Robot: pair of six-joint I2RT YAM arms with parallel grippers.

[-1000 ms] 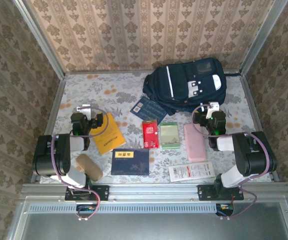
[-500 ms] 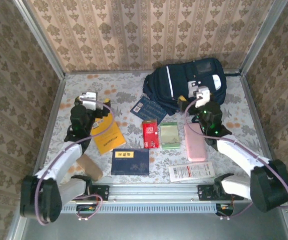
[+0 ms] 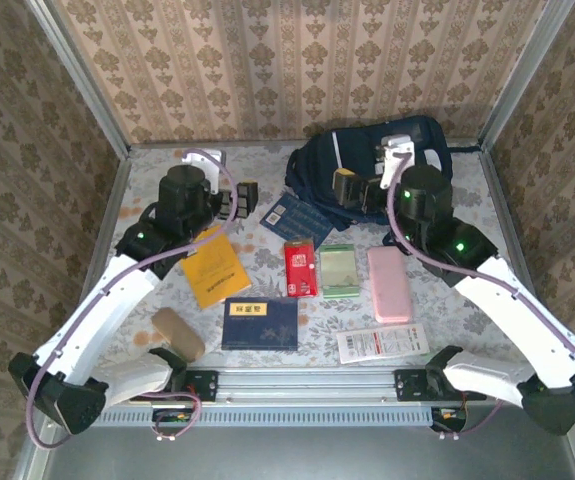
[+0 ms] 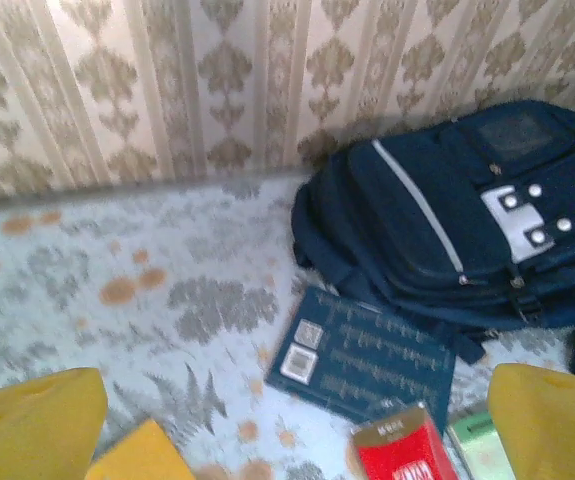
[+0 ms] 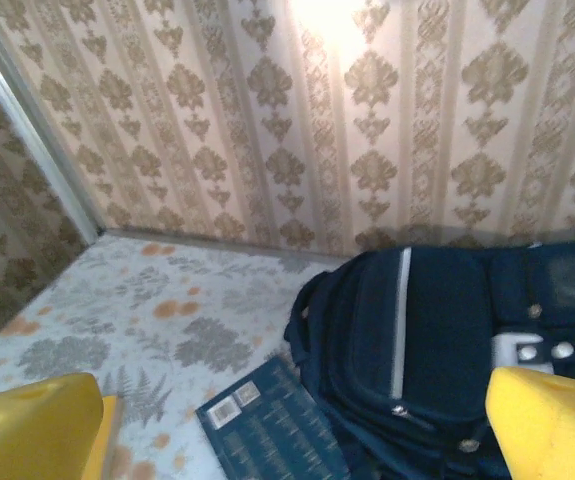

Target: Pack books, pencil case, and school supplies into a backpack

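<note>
**A:** Backpack [image 3: 367, 170]: lies flat at the far right of the counter [image 3: 167, 190], pushed against the back wall, front face up. Looks zipped shut, so probably needs opening before anything goes in.

**B:** Agreed. Left jaws: spread fully wide, gripping nothing, raised over the counter just left of the small dark blue patterned book [image 3: 292, 215]. Yellow pads [image 4: 37, 420] at both lower corners of the left wrist view, with nothing between.

**A:** Right jaws: equally wide, equally empty, poised over the backpack's near-left part. Likely placed there to reach a zipper or pin the fabric.

**B:** And the rest?

**A:** Laid out flat in front of the bag: yellow-orange book [image 3: 215, 268], larger dark blue book [image 3: 259, 323], red packet [image 3: 301, 268] just beside pale green packet [image 3: 338, 270], pink pencil case [image 3: 389, 284], long white packet [image 3: 382, 343] nearest the arm bases. Spread singly, presumably to give each a clean pick.

**B:** Patterned book right at the backpack's near edge. Touching or tucked under, impossible to tell.
</note>
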